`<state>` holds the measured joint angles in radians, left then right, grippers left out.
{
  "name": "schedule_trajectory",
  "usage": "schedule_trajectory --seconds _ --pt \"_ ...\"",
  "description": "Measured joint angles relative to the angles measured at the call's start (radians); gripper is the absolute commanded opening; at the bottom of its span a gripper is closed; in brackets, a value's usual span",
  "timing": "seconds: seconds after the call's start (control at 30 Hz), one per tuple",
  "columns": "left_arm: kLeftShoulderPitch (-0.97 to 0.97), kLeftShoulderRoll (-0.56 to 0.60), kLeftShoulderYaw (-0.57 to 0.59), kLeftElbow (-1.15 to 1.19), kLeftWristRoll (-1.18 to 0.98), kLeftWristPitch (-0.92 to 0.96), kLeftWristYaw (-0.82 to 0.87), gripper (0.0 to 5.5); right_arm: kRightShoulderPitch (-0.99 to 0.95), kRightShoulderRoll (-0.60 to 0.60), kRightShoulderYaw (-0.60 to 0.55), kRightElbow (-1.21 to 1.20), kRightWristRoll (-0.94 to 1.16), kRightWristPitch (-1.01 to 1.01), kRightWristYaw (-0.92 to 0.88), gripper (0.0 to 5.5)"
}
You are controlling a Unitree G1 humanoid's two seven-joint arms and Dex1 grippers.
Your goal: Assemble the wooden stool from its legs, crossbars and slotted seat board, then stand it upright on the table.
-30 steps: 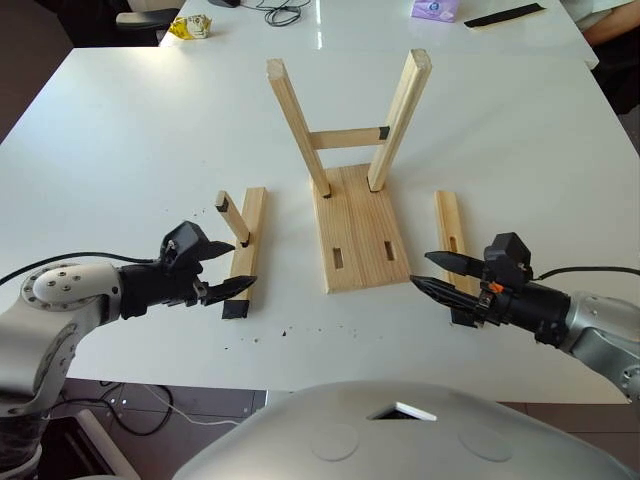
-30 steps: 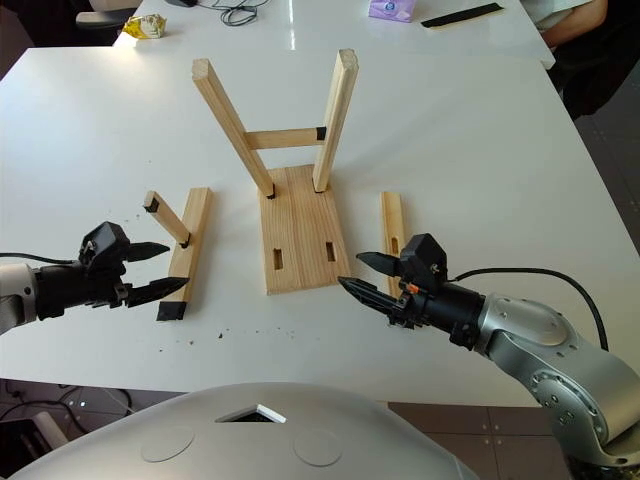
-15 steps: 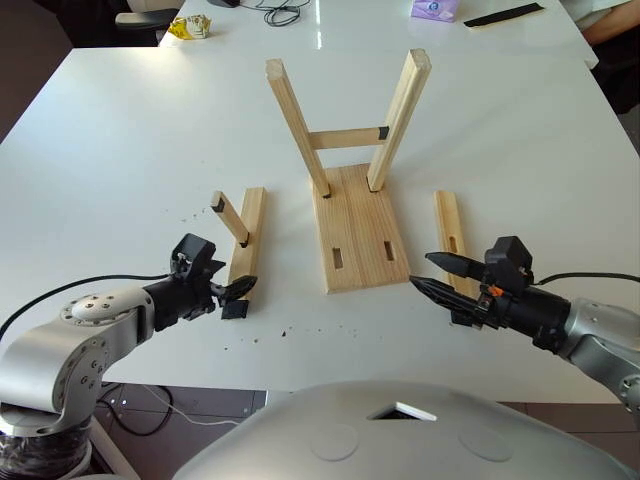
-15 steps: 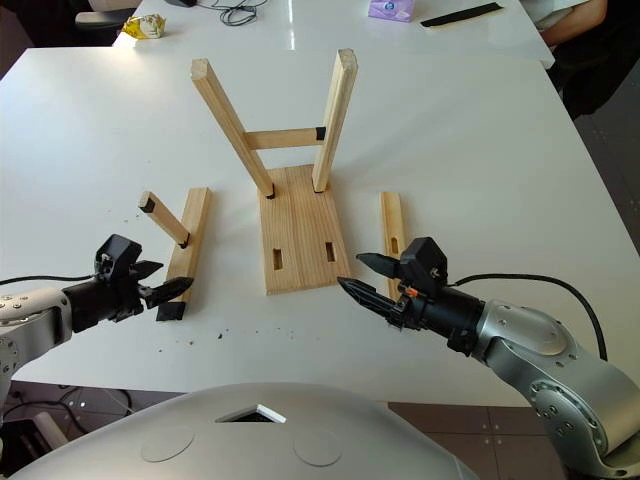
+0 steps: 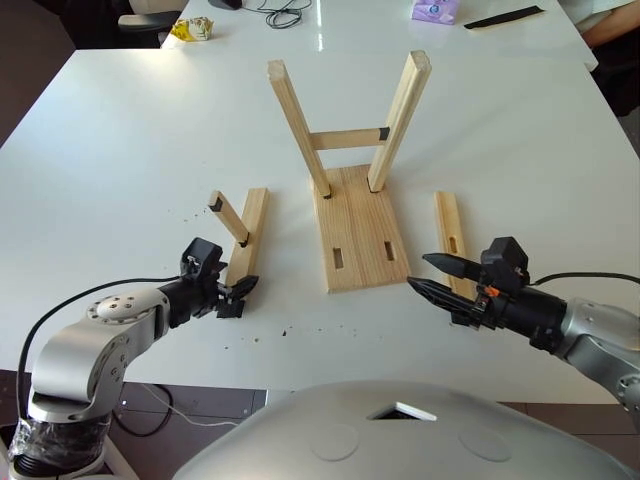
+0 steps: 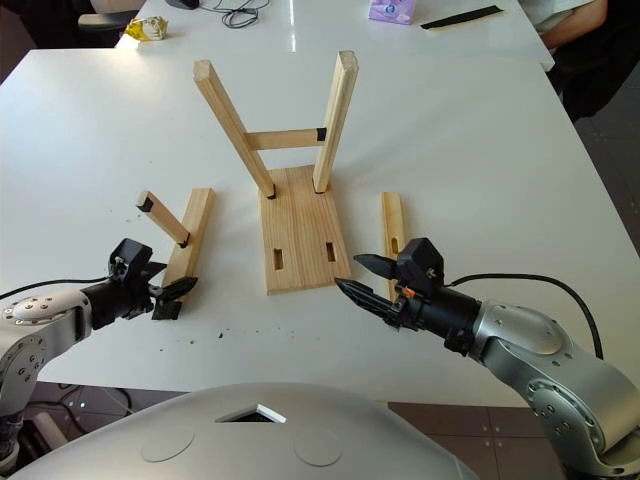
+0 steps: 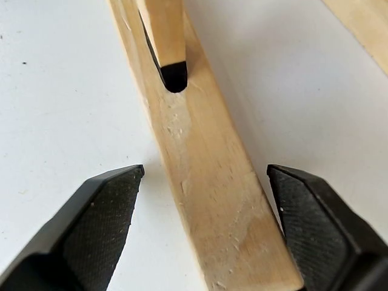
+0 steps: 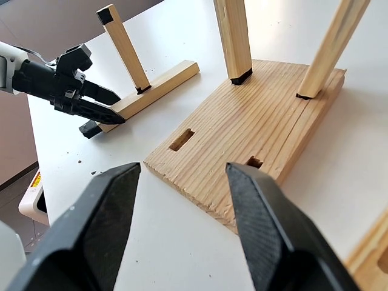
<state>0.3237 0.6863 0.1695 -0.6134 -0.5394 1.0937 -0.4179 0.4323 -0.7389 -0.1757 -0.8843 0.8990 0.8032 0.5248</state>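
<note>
- Seat board [image 5: 358, 232] is lying flat on the white table [image 5: 120, 150]; its near-left slot [image 5: 339, 258] and near-right slot [image 5: 389, 249] are sitting open.
- Left upright leg [image 5: 297, 125] and right upright leg [image 5: 399, 118] are standing in the board's far slots, leaning slightly apart, with the long crossbar [image 5: 345, 138] bridging them. Black marks are showing at the leg bases and at the crossbar's right end.
- Left loose leg [image 5: 247, 245] is lying flat just left of the board, black-tipped at its near end, with the short crossbar [image 5: 230, 217] sticking up tilted from its socket.
- Right loose leg [image 5: 451, 240] is lying flat just right of the board.
- Left gripper [image 5: 232, 297] is straddling the near end of the left loose leg, jaws wide apart, pads clear of the wood, gripping nothing.
- Right gripper [image 5: 418, 272] is hovering just off the board's near-right corner, jaws spread, empty.
- Dark crumbs [image 5: 300, 327] are lying in front of the board.
- Beyond the board, print on the purple box [image 5: 435, 10] and yellow packet [image 5: 190, 28] is too small to read.
</note>
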Motion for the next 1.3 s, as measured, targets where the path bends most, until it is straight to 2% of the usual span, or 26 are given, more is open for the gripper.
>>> schedule_trajectory --seconds 0.37,0.63,0.8,0.9,1.03,1.13,1.3 --pt "0.044 -0.032 0.012 0.045 0.018 -0.114 -0.013 2.09 -0.018 -0.009 0.000 0.017 0.001 0.000 0.002 2.60" --pt "-0.025 -0.033 -0.012 0.138 0.027 -0.170 -0.028 2.02 -0.030 -0.008 0.003 0.034 -0.005 -0.001 -0.002 2.60" --pt "-0.182 -0.067 0.051 0.295 0.007 -0.130 0.002 2.02 -0.039 -0.008 0.002 0.046 -0.015 -0.013 0.001 2.60" --pt "-0.379 -0.070 0.141 0.447 0.009 -0.136 0.059 2.02 -0.053 -0.010 -0.018 0.064 -0.015 -0.018 0.007 2.60" --pt "-0.644 -0.070 0.196 0.600 0.039 -0.269 0.107 2.02 -0.111 -0.016 -0.034 0.108 -0.012 -0.021 0.026 2.60" --pt "-0.798 -0.072 0.225 0.605 0.036 -0.457 0.073 2.02 -0.184 -0.018 -0.087 0.154 0.033 -0.026 0.050 2.60" --pt "-0.952 -0.175 0.295 0.519 -0.163 -0.542 0.033 2.02 -0.331 -0.014 -0.160 0.261 0.085 -0.081 0.106 2.60"
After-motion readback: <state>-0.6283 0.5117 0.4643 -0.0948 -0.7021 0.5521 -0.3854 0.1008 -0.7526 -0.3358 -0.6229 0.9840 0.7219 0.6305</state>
